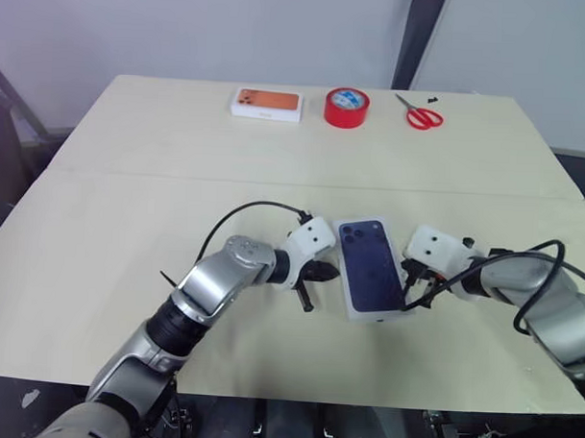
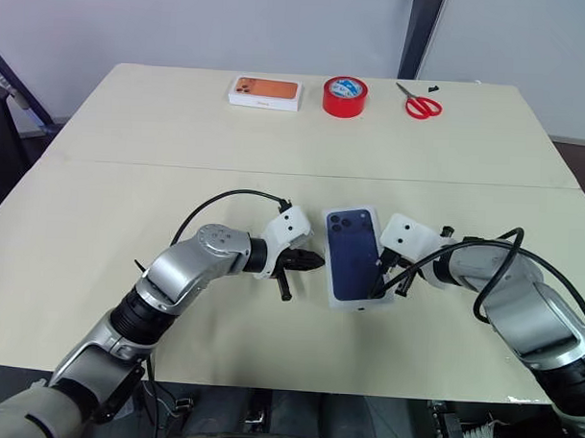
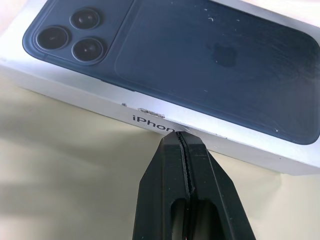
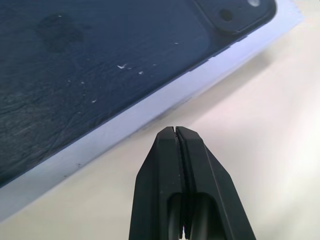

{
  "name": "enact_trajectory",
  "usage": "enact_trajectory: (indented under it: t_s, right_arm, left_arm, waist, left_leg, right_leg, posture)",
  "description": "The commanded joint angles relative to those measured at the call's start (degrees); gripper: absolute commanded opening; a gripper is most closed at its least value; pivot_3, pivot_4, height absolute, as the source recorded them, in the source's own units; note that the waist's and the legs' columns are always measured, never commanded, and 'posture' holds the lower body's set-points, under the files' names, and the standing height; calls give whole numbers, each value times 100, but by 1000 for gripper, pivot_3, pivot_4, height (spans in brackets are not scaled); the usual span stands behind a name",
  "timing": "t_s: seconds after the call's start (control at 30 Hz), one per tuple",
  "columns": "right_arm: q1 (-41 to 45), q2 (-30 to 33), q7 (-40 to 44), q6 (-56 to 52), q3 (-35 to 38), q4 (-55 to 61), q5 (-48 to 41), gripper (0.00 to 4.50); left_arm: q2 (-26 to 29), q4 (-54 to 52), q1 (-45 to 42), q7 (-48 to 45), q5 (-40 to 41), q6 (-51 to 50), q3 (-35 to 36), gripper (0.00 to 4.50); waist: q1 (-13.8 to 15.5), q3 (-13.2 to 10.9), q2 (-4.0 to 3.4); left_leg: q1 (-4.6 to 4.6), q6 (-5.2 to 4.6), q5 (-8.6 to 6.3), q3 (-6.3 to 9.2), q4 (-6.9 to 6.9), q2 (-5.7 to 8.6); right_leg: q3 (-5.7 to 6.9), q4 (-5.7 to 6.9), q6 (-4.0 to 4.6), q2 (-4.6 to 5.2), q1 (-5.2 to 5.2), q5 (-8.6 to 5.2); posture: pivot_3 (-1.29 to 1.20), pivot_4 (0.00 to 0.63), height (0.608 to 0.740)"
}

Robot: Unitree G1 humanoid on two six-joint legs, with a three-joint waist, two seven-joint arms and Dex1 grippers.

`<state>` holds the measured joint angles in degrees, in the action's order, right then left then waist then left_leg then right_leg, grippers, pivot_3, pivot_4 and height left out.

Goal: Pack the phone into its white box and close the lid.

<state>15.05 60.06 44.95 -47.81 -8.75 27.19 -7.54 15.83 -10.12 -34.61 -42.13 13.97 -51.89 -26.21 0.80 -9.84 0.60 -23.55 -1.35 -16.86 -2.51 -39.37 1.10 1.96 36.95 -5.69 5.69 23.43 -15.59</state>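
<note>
The lid, white with a dark blue phone printed on top, lies flat on the table near the front, between my two grippers. It covers the white box, which stays hidden beneath it, and the phone is hidden too. My left gripper is shut, its tip against the lid's long side wall by the printed lettering. On the opposite long side, my right gripper is also shut, with its tip above the table just short of the lid's edge. Neither gripper holds anything.
Along the table's far edge sit a white box picturing an orange phone, a red tape roll and red-handled scissors. A seam crosses the tan tabletop. The table's front edge is close below the arms.
</note>
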Motion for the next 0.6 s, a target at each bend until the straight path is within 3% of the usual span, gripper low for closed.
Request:
enact_trajectory:
  t_s: [0.03, 0.43, 0.6]
  right_arm:
    - [-30, 85, 36, 91, 202, 76, 58, 40]
    - [-100, 90, 86, 108, 223, 102, 63, 40]
    - [-424, 390, 382, 436, 801, -31, -83, 40]
  left_arm:
    - [-105, -263, -76, -30, 111, 130, 60, 0]
    - [2, -207, -64, -11, 16, 116, 17, 0]
    - [111, -243, -5, -65, 186, 182, 335, 0]
  waist:
    - [-3, 0, 0]
    - [-6, 0, 0]
    - [-3, 0, 0]
  left_leg:
    - [0, 0, 0, 0, 0, 0]
    - [0, 0, 0, 0, -1, 0]
    - [0, 0, 0, 0, -2, 0]
  right_leg:
    - [0, 0, 0, 0, 0, 0]
    - [0, 1, 0, -1, 0, 0]
    - [0, 2, 0, -1, 0, 0]
  posture:
    - [0, 150, 719]
    - [0, 150, 719]
    - [0, 150, 719]
